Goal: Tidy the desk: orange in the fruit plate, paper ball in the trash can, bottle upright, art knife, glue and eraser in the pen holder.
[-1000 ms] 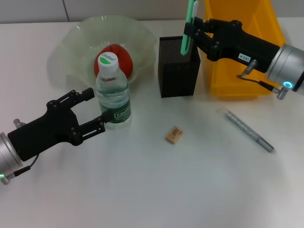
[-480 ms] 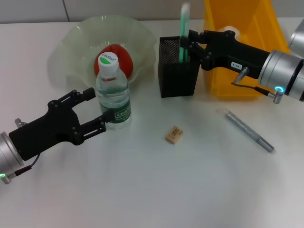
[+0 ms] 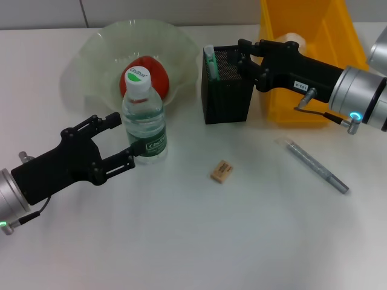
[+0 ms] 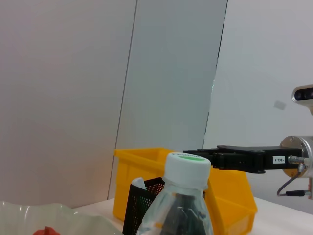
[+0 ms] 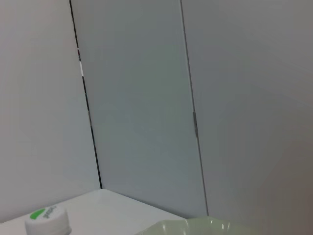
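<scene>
An upright clear bottle (image 3: 144,121) with a white-and-green cap (image 4: 186,169) stands in front of the fruit plate (image 3: 97,51), which holds the reddish orange (image 3: 154,75). My left gripper (image 3: 124,140) is open, its fingertips on either side of the bottle's near side. Over the rim of the black mesh pen holder (image 3: 227,96) my right gripper (image 3: 245,55) is open and empty. The green glue stick (image 3: 210,60) stands inside the holder. The tan eraser (image 3: 221,171) and the silver art knife (image 3: 311,164) lie on the table. A paper ball (image 3: 293,39) lies in the yellow trash can (image 3: 314,66).
The trash can stands directly right of the pen holder, behind my right arm. The white table surface runs open toward the near edge below the eraser. The plate's wavy rim (image 5: 195,226) is close behind the bottle.
The green glue stick went from held above the holder to standing down inside it. My right gripper let it go and lowered slightly. The left arm has not moved.
</scene>
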